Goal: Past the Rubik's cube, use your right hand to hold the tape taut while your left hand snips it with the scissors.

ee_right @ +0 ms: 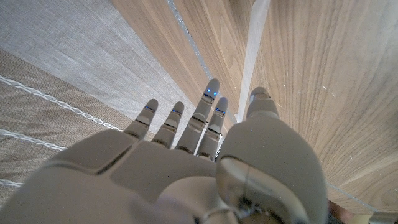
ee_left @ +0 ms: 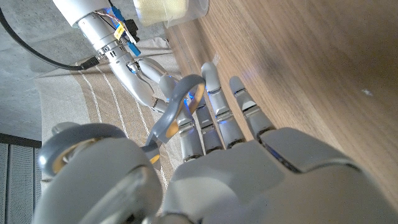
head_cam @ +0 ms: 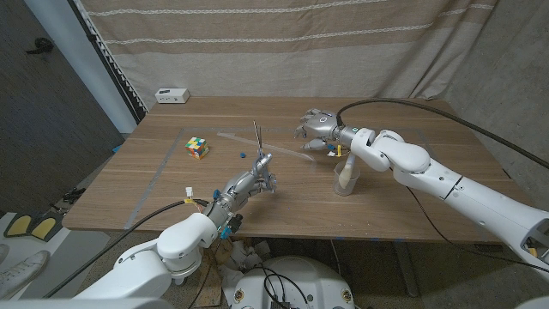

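Right of the Rubik's cube [head_cam: 198, 148], my left hand [head_cam: 254, 178] grips the scissors [head_cam: 258, 142] upright at the tape [head_cam: 283, 153], whose far-right end lies on the table below my open right hand [head_cam: 316, 125].

The table [head_cam: 412, 215] is brown wood with a visible grain. Near its left edge the Rubik's cube [head_cam: 198, 148] shows green, yellow, red and white squares. The tape [ee_right: 251, 59] looks clear, perhaps faintly whitish. Both hands are silver-grey, the arms white. The scissors [ee_left: 176, 109] have grey handles with a yellow-orange inner edge.
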Available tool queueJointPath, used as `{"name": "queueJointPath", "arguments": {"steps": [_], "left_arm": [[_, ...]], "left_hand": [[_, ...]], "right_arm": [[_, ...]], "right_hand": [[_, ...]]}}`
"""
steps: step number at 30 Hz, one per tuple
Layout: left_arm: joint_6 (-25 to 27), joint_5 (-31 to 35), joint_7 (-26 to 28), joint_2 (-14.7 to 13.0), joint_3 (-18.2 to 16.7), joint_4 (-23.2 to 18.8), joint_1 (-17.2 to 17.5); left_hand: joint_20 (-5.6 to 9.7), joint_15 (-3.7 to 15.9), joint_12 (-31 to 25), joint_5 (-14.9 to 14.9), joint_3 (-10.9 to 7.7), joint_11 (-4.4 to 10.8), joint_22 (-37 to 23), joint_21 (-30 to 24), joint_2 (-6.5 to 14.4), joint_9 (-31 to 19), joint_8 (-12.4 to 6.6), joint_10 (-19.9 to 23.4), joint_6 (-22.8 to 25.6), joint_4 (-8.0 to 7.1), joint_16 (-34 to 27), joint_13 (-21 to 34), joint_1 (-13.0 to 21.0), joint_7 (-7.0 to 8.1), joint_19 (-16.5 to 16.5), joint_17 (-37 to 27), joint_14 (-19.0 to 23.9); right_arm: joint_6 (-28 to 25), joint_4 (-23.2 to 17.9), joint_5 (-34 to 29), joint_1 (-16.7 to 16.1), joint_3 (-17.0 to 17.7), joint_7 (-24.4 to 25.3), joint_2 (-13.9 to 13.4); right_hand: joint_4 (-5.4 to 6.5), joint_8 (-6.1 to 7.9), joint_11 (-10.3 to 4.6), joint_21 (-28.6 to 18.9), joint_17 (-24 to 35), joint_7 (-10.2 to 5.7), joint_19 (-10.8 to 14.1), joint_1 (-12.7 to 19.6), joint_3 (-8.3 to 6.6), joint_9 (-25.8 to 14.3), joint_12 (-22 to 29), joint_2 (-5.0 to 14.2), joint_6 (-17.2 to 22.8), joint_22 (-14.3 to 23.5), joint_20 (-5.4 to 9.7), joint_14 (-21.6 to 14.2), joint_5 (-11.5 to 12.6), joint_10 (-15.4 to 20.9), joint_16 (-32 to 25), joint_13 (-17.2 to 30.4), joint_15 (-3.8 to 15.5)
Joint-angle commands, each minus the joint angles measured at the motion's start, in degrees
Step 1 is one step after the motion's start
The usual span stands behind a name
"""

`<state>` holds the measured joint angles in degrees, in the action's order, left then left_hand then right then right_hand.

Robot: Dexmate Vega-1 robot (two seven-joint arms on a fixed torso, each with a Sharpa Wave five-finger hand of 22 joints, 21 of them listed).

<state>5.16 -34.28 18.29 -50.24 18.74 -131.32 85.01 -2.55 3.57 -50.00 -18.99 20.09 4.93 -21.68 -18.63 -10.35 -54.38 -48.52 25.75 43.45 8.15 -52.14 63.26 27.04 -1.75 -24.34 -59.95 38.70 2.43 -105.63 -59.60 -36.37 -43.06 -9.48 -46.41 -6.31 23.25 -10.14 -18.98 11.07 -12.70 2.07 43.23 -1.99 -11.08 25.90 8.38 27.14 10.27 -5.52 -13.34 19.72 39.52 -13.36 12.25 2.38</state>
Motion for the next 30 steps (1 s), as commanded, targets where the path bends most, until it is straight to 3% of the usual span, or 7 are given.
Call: {"name": "queueJointPath", "arguments": {"steps": [1,19,30], "left_arm": [[0.37,-0.08,-0.26,-0.35,0.10,-0.35,-0.18],[-0.96,0.10,-0.31,-0.73,-0.49,-0.34,1.35],[-1.53,-0.04,-0.73,-0.72,-0.74,0.10,1.65]], "left_hand": [[0.00,3.00,-37.28,-0.30,-0.02,1.88,-0.19,0.22,0.11,-0.13,-0.14,2.28,-0.99,-0.22,-0.43,5.66,0.53,-0.98,-0.44,-0.16,0.39],[0.03,2.95,-37.53,-0.60,-0.06,1.76,-0.26,0.48,0.18,-0.27,-0.13,2.22,-0.99,-0.31,-0.82,5.84,0.63,-0.94,-0.53,-0.17,0.19],[0.07,3.19,-37.82,-0.77,-0.06,1.89,-0.47,0.65,0.21,-0.17,0.03,2.05,-1.06,-0.41,-0.87,6.21,0.60,-0.96,-0.45,0.37,0.35]], "right_arm": [[-0.06,-1.04,4.34,1.94,-0.15,-8.98,1.04],[-0.77,1.28,1.82,4.84,-2.91,-14.10,2.57],[0.55,1.30,2.98,5.91,-3.33,-16.89,2.22]], "right_hand": [[0.02,-0.10,0.54,0.23,0.11,0.12,0.43,0.22,0.41,-0.15,0.16,-0.10,0.70,0.16,-0.35,-0.67,0.22,0.32,-0.38,-0.02,7.23],[-0.02,-0.73,1.09,0.52,0.12,0.08,0.79,0.51,0.48,-0.16,-0.12,0.07,0.44,0.17,-0.41,-1.17,0.13,0.47,-0.47,-0.19,6.85],[-0.68,-0.97,0.75,0.73,0.04,0.07,1.34,1.84,0.22,-0.21,-0.36,0.07,0.94,0.17,-0.37,-1.38,0.28,0.68,-0.37,-0.34,7.12]]}}
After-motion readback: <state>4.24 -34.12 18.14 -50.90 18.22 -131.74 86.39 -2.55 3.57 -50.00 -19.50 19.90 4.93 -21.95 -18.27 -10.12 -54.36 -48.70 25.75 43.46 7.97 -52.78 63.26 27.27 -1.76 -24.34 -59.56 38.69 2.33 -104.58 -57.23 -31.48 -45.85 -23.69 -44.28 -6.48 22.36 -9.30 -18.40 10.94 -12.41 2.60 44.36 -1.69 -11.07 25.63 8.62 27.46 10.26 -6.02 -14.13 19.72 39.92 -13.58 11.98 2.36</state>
